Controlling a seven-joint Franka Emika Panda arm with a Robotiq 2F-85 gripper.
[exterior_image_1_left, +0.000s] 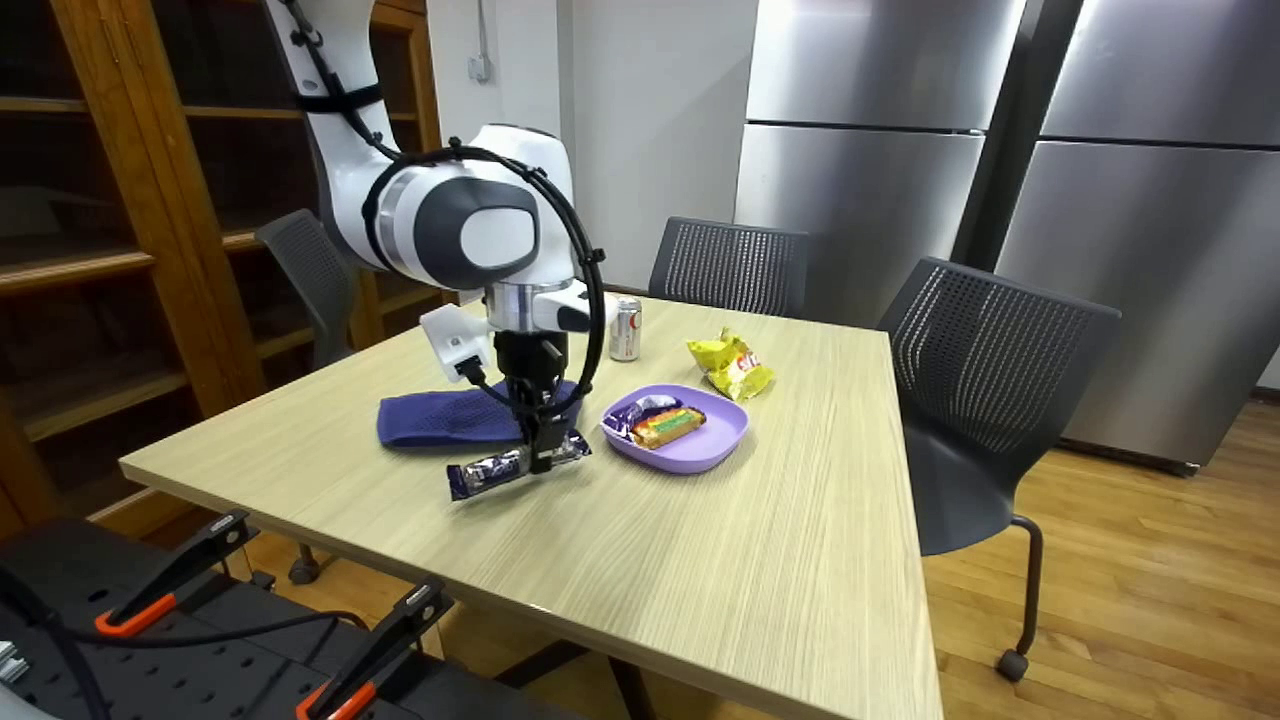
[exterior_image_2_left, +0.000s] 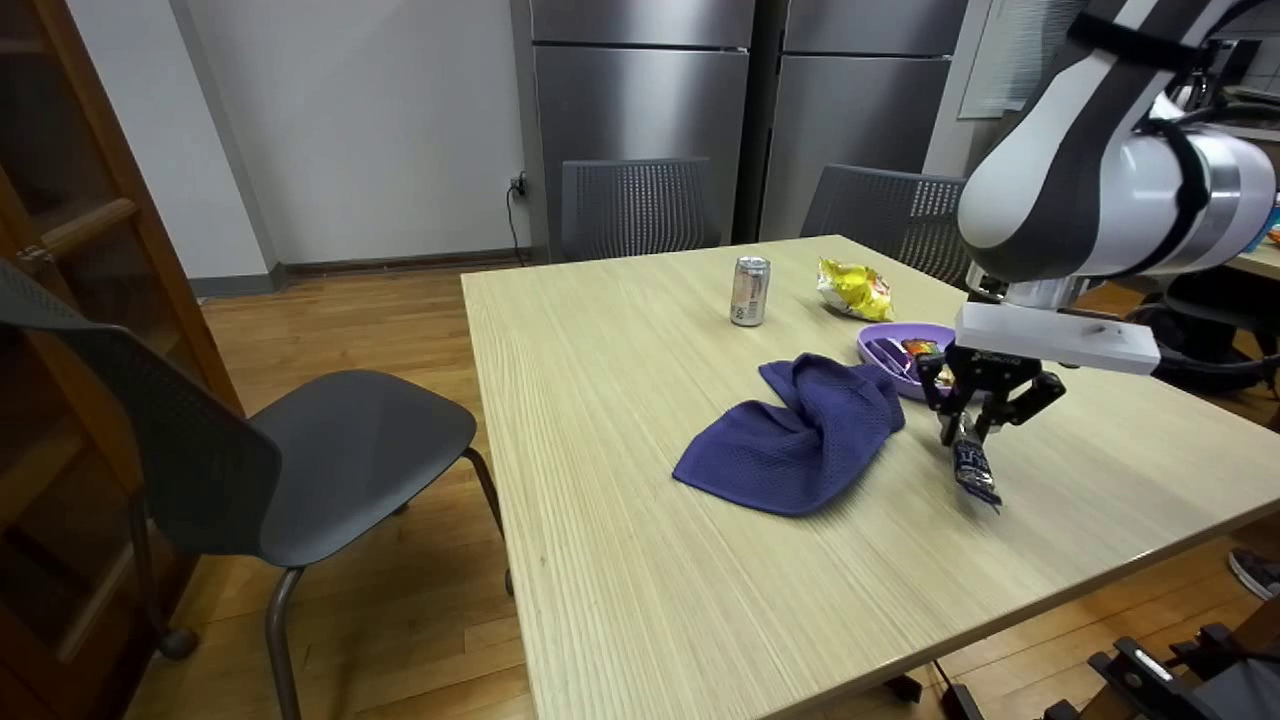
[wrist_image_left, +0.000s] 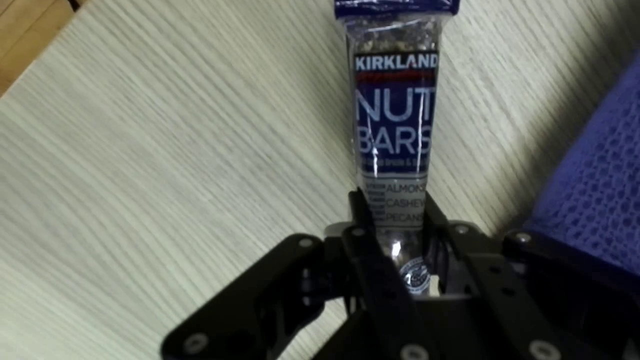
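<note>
In the wrist view a clear-wrapped nut bar (wrist_image_left: 394, 112) with dark blue ends and label runs lengthwise between the two fingers of my gripper (wrist_image_left: 393, 200). Both fingers press against its sides, and the bar's near end is partly hidden by them. An exterior view shows the gripper (exterior_image_1_left: 541, 462) pointing down around the middle of the bar (exterior_image_1_left: 490, 472), low over the table. Whether the bar touches the tabletop I cannot tell. Beside it lies a crumpled purple-blue cloth (exterior_image_2_left: 800, 440). A lilac plate (exterior_image_1_left: 718, 440) holds a purple-wrapped snack (exterior_image_1_left: 640, 410) and an orange-gold wrapped bar (exterior_image_1_left: 668, 428).
Beyond the plate, a silver can (exterior_image_2_left: 749, 292) stands upright near a crumpled yellow snack bag (exterior_image_2_left: 856, 290). Dark chairs (exterior_image_1_left: 985, 400) surround the pale wooden table (exterior_image_1_left: 720, 560). Clamps (exterior_image_1_left: 375, 650) with orange handles sit by its front edge.
</note>
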